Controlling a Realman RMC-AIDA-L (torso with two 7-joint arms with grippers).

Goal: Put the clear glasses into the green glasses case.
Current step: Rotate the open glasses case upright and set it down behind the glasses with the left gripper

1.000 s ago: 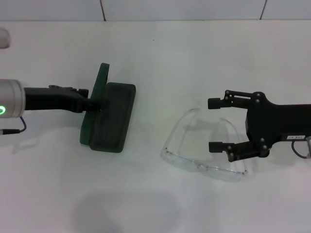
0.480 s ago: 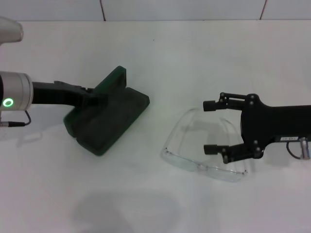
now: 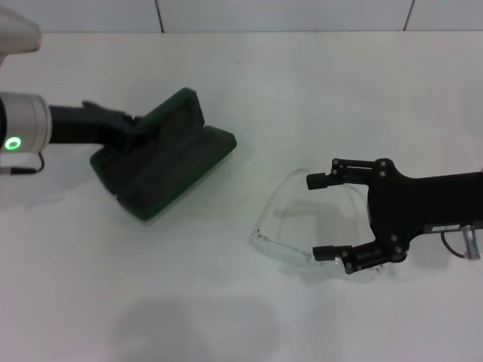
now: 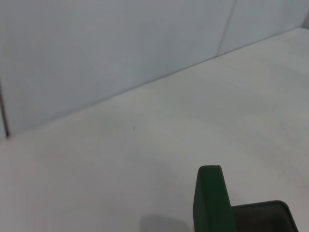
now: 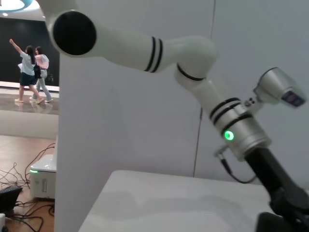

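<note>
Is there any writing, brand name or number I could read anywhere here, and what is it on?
White label on the right arm, behind the right tool: dark print, too small to read.
Green glasses case, held open by the left tool: no lettering legible on lid or base.
Clear glasses: no markings visible.
Left arm's green ring light: a lit ring, not text.

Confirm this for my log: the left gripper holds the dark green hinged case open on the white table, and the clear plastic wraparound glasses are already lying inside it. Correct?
Not quite. In the head view the clear plastic wraparound glasses are not in the dark green hinged case; they lie on the white table to its right, with the open right gripper above them. The left gripper does hold the case open.
</note>
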